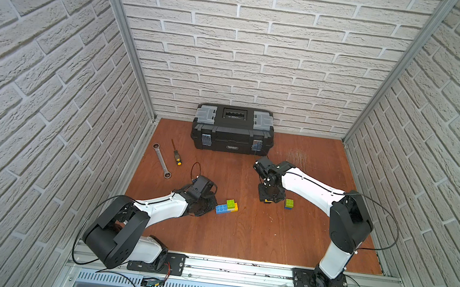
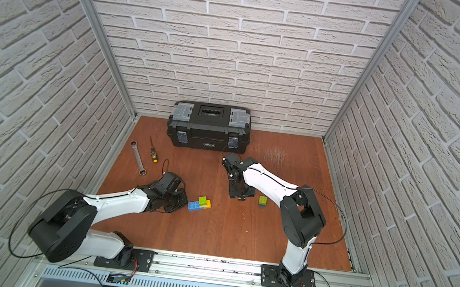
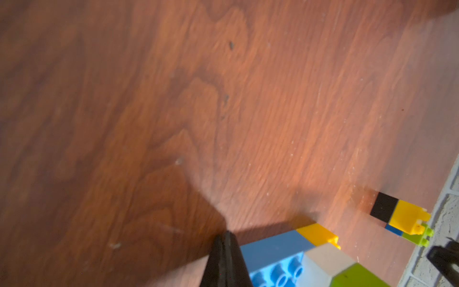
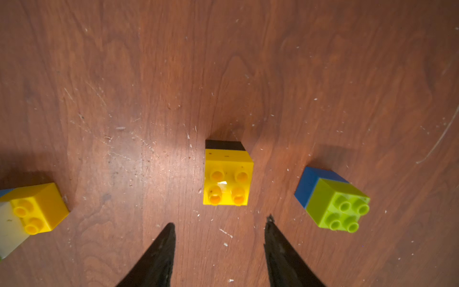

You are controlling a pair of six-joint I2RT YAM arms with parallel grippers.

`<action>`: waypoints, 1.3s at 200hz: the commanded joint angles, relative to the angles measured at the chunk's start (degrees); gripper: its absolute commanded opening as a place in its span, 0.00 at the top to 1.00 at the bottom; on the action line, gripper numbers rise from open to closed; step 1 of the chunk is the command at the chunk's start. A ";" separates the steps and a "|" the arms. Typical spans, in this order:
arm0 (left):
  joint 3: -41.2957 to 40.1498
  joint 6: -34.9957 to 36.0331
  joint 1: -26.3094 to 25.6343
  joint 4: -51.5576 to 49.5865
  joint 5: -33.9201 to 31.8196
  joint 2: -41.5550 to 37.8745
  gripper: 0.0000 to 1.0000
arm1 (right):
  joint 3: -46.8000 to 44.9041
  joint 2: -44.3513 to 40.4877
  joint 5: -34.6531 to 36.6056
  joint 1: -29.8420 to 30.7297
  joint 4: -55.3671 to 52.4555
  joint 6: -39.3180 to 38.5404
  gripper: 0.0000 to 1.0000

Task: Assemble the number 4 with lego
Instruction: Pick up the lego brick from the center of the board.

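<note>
On a reddish-brown wooden tabletop [image 1: 242, 234] walled in white brick, two white-and-black robot arms reach toward lego lying in three separate groups near the middle. The left gripper [image 3: 225, 244], its jaws pressed together and holding nothing, lies low just beside the end of a long blue studded brick [image 1: 220, 209]. That brick is joined with a lime green square brick [image 1: 230, 203], a white brick [image 3: 323, 258] and a yellow square brick [image 1: 235, 208] in a partly built cluster. Farther right, the right gripper [image 4: 220, 222] points down at the table with its jaws partly apart and empty. In its wrist view a yellow brick stacked on a black one [image 4: 227, 179] stands studs-up just ahead of the fingertips, not between them. Near it, toward the right arm, a lime green brick on a blue one [image 1: 289, 204] stands apart from both grippers. A closed black-and-grey plastic toolbox [image 1: 233, 130] sits against the back wall. A silver metal wrench [image 1: 161, 160] and a black-and-yellow-handled screwdriver [image 1: 176, 153] lie side by side between the toolbox and the left arm.
</note>
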 commanded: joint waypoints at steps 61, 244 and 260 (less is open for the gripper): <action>-3.59 -1.08 -0.45 -7.34 -2.52 -4.83 1.00 | 1.37 4.55 2.08 -1.49 3.14 -2.84 0.58; 0.91 3.19 5.64 -17.40 -8.37 -12.22 1.00 | 13.29 -6.07 8.14 12.19 -8.19 0.95 0.97; 0.07 2.95 8.25 -19.11 -9.02 -15.60 1.00 | 17.53 -4.90 7.06 17.42 -8.64 2.75 0.97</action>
